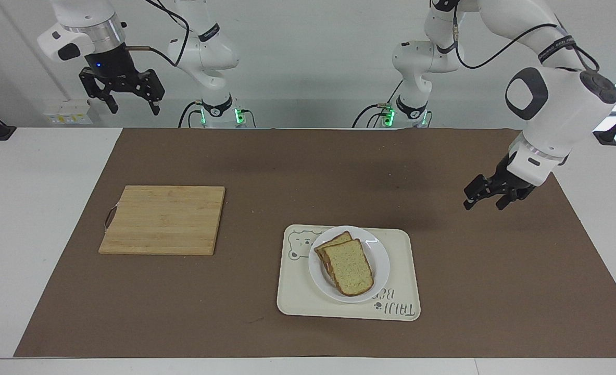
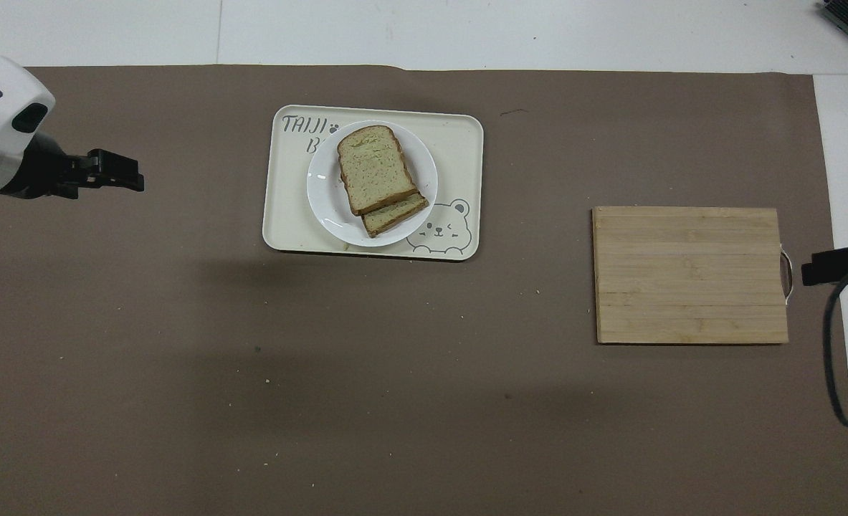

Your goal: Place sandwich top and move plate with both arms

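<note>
The sandwich top [image 1: 348,266] lies askew on a second slice at lower centre of the facing frame, both on the plate [image 1: 381,265], which sits on the cream tray [image 1: 297,299] bearing a bear drawing. Judged from this, the slice appears placed, and the risk lies in any further move of the plate: the top slice overhangs its partner, so a tilted or jerky lift could slide it off, and two arms pulling at uneven pace could tip the plate against the tray's raised rim (the plate is only a little wider than the bread, leaving a thin margin to pinch). Higher in the frame at left, the wooden cutting board [image 1: 163,220] lies bare on the brown mat [image 1: 308,172], well apart from the tray. At right of the frame, the left gripper [image 1: 487,197] hangs in the air over the mat toward the left arm's end of the table, well clear of the tray, its wrist angled down and toward the tray; its fingers stand apart and carry nothing. In the upper left corner the right gripper [image 1: 130,101] hangs high above the right arm's end of the table, pointing straight down, fingers spread wide and empty, that arm waiting. In the overhead frame only its tip [image 2: 839,264] shows at the right edge, beside the board's handle.
</note>
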